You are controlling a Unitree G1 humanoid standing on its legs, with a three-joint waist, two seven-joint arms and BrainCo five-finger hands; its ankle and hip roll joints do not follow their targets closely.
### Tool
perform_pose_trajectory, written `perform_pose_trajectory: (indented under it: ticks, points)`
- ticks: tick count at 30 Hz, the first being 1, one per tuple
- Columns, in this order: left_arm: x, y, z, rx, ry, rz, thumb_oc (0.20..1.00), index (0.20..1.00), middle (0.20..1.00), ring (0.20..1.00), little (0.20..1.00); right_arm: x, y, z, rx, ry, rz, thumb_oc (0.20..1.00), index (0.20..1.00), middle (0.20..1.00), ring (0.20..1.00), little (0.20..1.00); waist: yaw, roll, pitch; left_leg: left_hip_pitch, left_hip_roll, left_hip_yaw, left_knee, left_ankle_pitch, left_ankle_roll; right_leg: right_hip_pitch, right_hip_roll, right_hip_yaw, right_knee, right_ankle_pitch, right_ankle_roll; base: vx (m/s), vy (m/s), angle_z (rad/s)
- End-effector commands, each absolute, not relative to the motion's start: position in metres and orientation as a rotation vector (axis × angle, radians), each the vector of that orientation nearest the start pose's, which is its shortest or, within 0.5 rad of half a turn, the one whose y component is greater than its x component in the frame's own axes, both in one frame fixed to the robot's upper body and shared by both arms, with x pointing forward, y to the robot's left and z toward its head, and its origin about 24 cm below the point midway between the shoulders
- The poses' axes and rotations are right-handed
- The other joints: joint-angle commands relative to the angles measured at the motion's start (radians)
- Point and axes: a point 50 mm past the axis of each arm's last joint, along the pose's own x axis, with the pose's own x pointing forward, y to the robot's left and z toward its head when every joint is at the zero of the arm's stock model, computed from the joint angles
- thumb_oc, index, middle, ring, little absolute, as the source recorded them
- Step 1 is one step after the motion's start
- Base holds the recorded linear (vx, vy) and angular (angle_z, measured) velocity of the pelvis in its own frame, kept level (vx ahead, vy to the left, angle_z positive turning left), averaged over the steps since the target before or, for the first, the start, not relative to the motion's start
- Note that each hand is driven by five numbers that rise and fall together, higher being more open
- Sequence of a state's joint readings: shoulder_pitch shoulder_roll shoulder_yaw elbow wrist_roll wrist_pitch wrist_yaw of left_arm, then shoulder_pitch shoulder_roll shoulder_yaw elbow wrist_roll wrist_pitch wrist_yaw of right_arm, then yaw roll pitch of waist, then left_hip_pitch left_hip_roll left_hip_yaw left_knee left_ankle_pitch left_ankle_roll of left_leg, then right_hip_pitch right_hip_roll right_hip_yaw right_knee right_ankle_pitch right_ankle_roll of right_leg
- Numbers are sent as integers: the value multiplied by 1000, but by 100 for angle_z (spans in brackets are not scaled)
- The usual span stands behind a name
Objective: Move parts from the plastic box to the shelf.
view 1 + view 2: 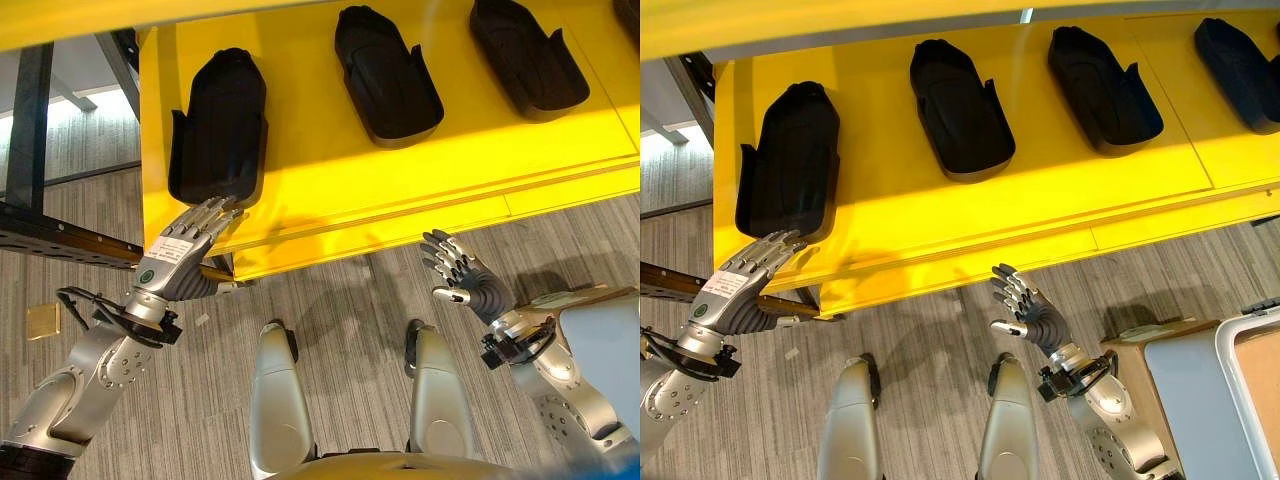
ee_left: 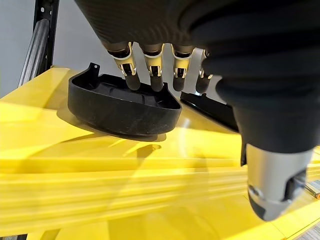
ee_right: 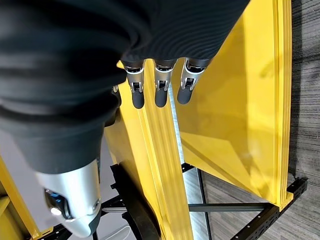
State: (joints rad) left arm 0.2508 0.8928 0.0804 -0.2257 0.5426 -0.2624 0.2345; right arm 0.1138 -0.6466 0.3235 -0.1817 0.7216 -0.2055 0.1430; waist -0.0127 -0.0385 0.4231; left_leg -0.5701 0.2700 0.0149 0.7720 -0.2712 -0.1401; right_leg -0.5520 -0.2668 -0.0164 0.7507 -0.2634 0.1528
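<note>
The left hand (image 1: 183,255) reaches up to the front edge of the yellow shelf (image 1: 400,180), its fingers (image 2: 131,79) straight and spread — their dark tips hover just over the near end of a black moulded part (image 1: 222,130), with nothing gripped. In the left wrist view the fingertips are above the part's rim, and the part (image 2: 120,102) lies flat on the shelf surface with its open side up.

The right hand (image 1: 462,275) hovers in the air below the shelf's front edge, at about 4 o'clock from the left hand and well apart from it. Its fingers (image 3: 160,92) are straight and loosely spread, holding nothing.

On the shelf, three more black parts lie in a row toward 2 o'clock from the left hand: a second part (image 1: 960,110) beside the first, a third part (image 1: 1102,90) beyond that, and a fourth part (image 1: 1240,60) at the far right edge. All lie open side up, apart from one another.

At about 4 o'clock, low on the right, a white-rimmed plastic box (image 1: 1230,400) stands on the grey carpet floor (image 1: 330,300) — its contents cannot be made out.
</note>
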Motion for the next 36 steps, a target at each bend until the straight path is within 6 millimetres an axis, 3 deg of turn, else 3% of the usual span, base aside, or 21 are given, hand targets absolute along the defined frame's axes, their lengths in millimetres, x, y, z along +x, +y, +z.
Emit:
perform_pose_trajectory:
  ticks: [1, 24, 36]
  points:
    - [208, 266, 126, 1445, -363, -108, 1000, 1000, 1000, 1000, 1000, 223, -179, 83, 158, -151, 447, 1000, 1000, 1000, 1000, 1000, -8, -15, -36, 23, 14, -41, -56, 108, 12, -9, -24, 74, 46, 74, -7, 0, 0, 0]
    - [214, 277, 106, 1462, -249, -99, 1000, 1000, 1000, 1000, 1000, 225, -179, 82, 169, -148, 436, 1000, 1000, 1000, 1000, 1000, -10, -15, -34, 16, 12, -39, -48, 107, 14, -22, -23, 81, 57, 73, -9, 0, 0, 0]
    - [225, 276, 114, 1465, -290, -23, 1000, 1000, 1000, 1000, 1000, 225, -178, 79, 177, -133, 436, 1000, 1000, 1000, 1000, 1000, -15, -18, -42, 19, 13, -39, -36, 93, 9, -24, -19, 86, 72, 58, -9, 0, 0, 0]
